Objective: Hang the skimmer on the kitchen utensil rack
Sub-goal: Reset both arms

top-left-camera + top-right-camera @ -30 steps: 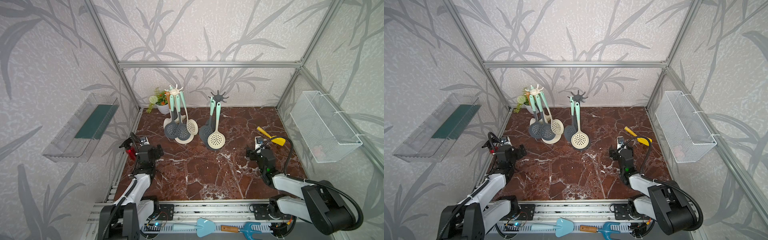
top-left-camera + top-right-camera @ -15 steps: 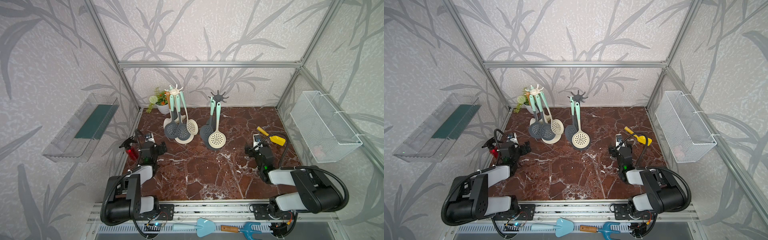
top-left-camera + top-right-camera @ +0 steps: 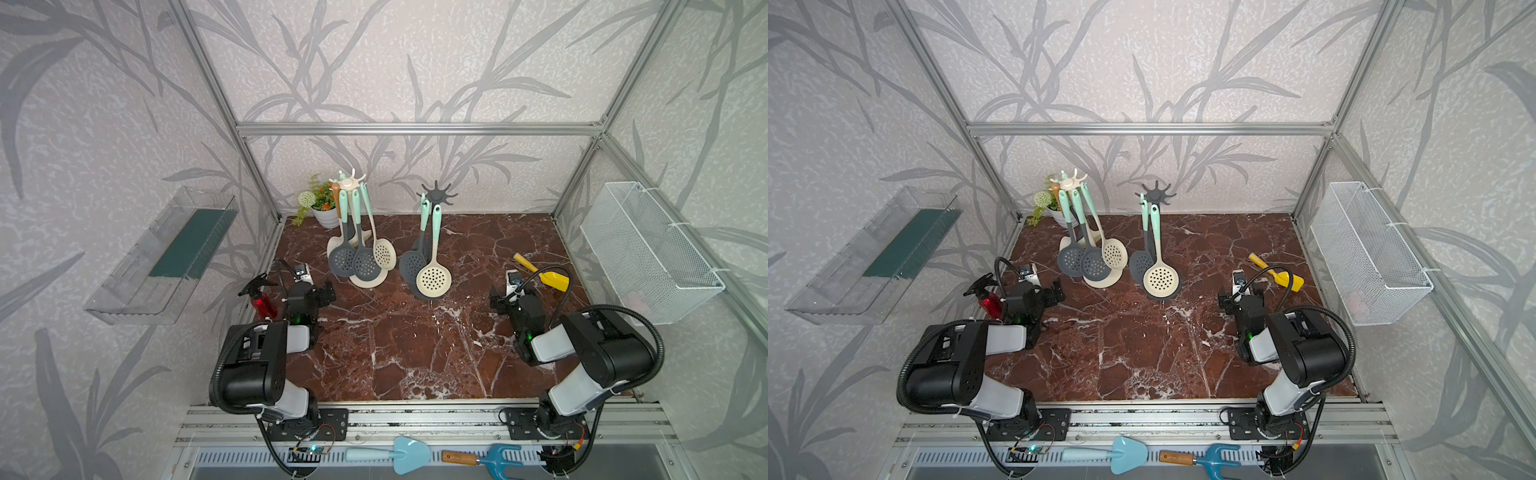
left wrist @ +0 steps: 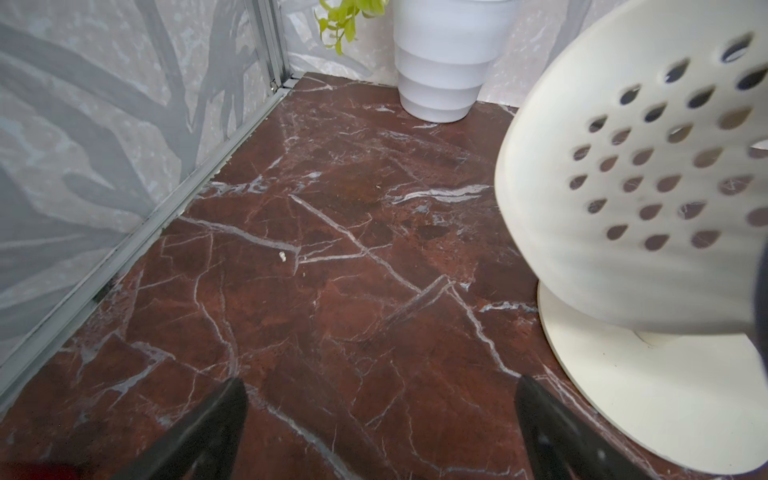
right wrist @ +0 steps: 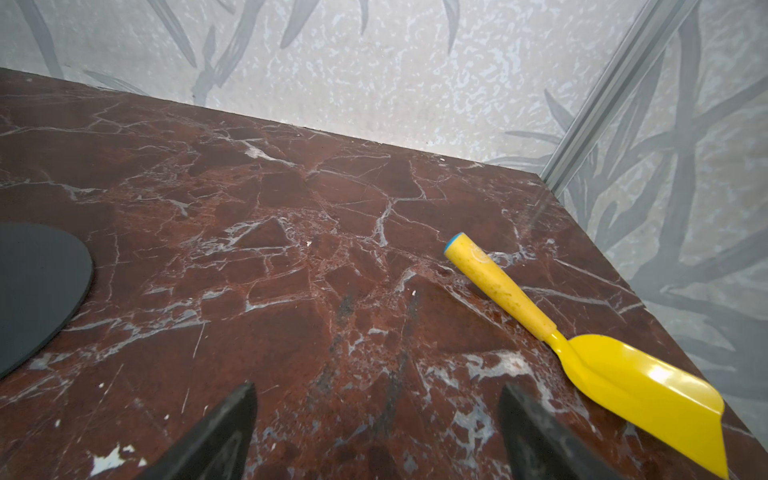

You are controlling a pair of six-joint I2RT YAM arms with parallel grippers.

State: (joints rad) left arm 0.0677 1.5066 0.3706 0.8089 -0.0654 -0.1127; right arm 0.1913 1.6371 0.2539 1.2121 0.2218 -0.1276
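Looking over the skimmers in both top views and finding every one on a hook, none loose on the marble: several on the cream rack at the back beside the plant pot, two on the dark rack nearer the middle, with the cream skimmer foremost there. Hung by the handle ends, bowls down and low over the round bases, presumably to let plain weight keep each seated on its prong. Cannot single out the task's own among them (too alike, and nothing in hand to mark it). Left gripper low over the marble just beside the cream rack's base, fingers spread wide with only bare stone between. Same for the right gripper: spread, empty, near a yellow scoop but not touching it. Judging by arms folded close to their mounts and nothing gripped, hanging likely done, and parked low to stay clear of the dangling bowls. Worth minding a red spray bottle tight beside the left arm, a possible snag on any fresh reach.
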